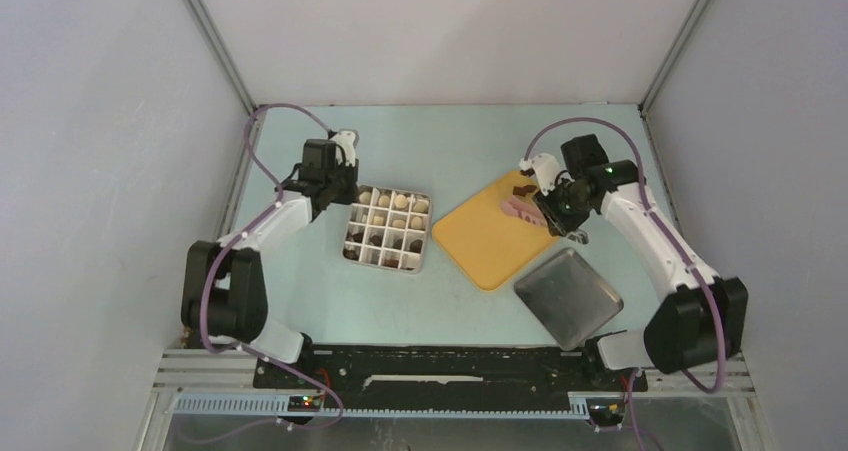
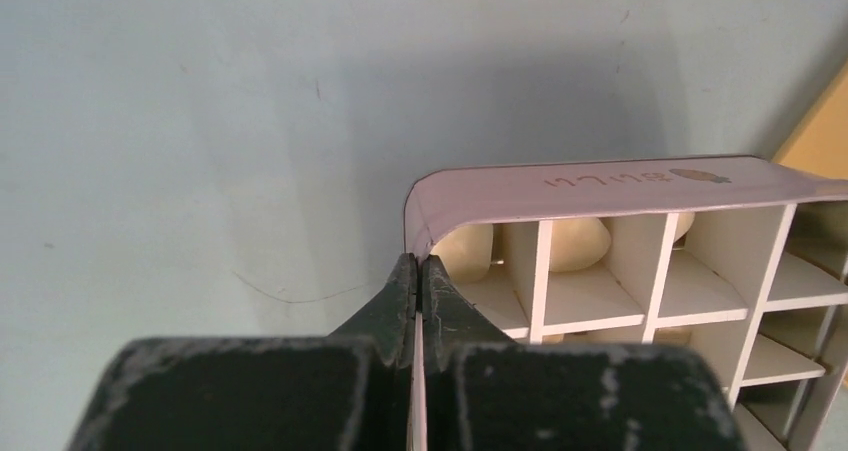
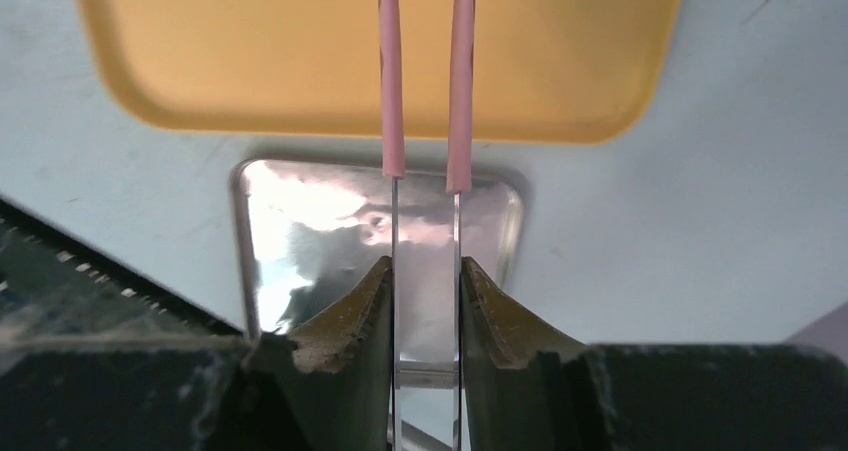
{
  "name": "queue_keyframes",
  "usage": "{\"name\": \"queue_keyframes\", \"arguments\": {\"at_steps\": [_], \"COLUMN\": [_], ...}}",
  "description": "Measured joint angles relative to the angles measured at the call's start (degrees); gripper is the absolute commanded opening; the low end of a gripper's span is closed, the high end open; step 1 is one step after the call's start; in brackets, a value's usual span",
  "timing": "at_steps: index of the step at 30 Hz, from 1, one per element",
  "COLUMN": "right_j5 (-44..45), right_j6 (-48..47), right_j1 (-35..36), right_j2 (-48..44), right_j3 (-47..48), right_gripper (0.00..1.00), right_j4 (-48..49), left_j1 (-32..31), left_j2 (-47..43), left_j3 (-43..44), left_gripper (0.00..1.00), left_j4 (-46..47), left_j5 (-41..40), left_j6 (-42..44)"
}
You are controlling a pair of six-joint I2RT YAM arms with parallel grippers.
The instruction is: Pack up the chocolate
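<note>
Pale green counter (image 1: 450,141), grey walls (image 1: 100,121); the box (image 2: 560,186) is pinched at its rim by the closed left gripper (image 2: 417,281), pink tongs (image 3: 390,71) are squeezed in the right gripper (image 3: 425,271); most chocolate (image 1: 400,203) is already slotted in, dark bits (image 1: 520,186) are left on the yellow tray (image 1: 490,246); probably those need tonging next.

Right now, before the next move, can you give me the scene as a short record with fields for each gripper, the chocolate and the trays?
left gripper: shut, pinching a side wall of the divided box near its corner
right gripper: shut on the pink tongs, which reach over the yellow tray
chocolate: cream pieces in the box's far rows, dark pieces in the nearer rows
metal tray: on the table beside the yellow tray, at its near side
</note>
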Motion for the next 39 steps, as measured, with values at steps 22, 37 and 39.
{"name": "queue_keyframes", "arguments": {"at_steps": [22, 37, 39], "right_j5": [6.01, 1.75, 2.23], "right_j6": [-0.76, -2.27, -2.56], "right_j1": [-5.11, -6.73, -6.75], "right_j2": [16.74, 23.54, 23.43], "right_j3": [7.1, 12.57, 12.33], "right_gripper": [0.34, 0.27, 0.2], "right_j4": [10.51, 3.06, 2.71], "left_j1": [5.46, 5.49, 5.49], "left_j2": [10.86, -8.83, -10.45], "left_j3": [3.63, 4.11, 3.39], "left_gripper": [0.57, 0.6, 0.6], "left_j4": [-8.7, -11.26, -10.97], "left_j5": [10.88, 14.1, 14.49], "left_j6": [-3.76, 1.2, 1.53]}}
